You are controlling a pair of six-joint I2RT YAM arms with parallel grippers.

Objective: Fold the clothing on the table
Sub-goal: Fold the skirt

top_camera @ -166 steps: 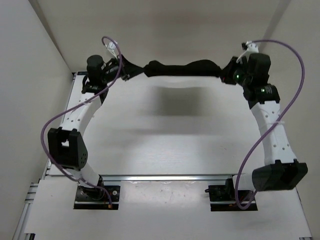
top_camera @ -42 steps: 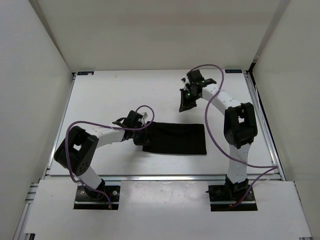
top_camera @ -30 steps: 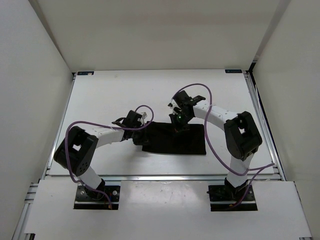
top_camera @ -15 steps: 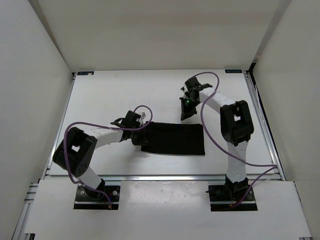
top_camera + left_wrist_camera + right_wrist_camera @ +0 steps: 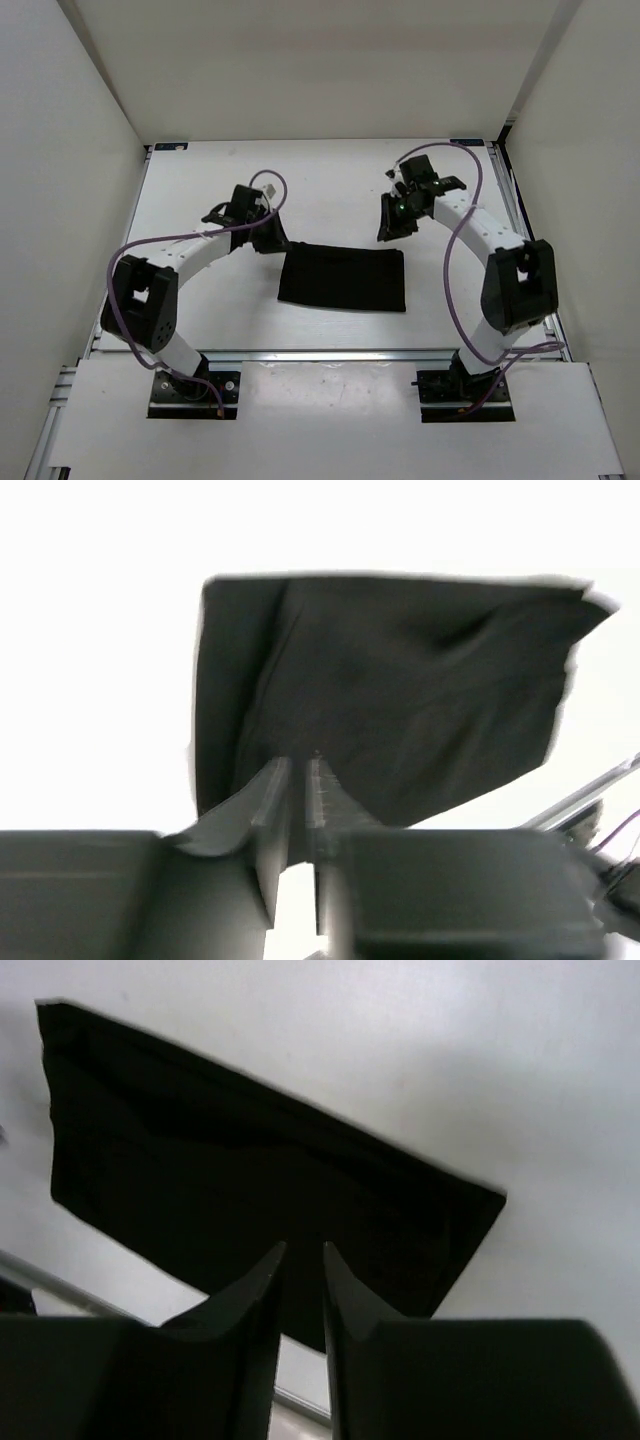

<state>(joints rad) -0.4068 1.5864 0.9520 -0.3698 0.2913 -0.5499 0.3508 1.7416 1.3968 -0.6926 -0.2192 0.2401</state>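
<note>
The clothing (image 5: 343, 280) is a plain black rectangle lying flat on the white table (image 5: 330, 190), near the front middle. My left gripper (image 5: 272, 240) hovers just off its far left corner, touching no fabric. In the left wrist view the jaws (image 5: 298, 765) stand a narrow gap apart with nothing between them, and the clothing (image 5: 400, 680) lies ahead. My right gripper (image 5: 390, 228) hangs above the table beside the far right corner. The right wrist view shows its jaws (image 5: 300, 1250) slightly parted and empty, with the clothing (image 5: 250, 1180) beneath.
A metal rail (image 5: 330, 352) runs along the table's near edge, and another rail (image 5: 522, 220) along its right side. White walls close in the left, back and right. Purple cables (image 5: 462, 240) loop over both arms.
My left gripper has come off the clothing's left edge and moved up and back, its jaws parting. The right gripper has shifted slightly right and its jaws have parted too.
</note>
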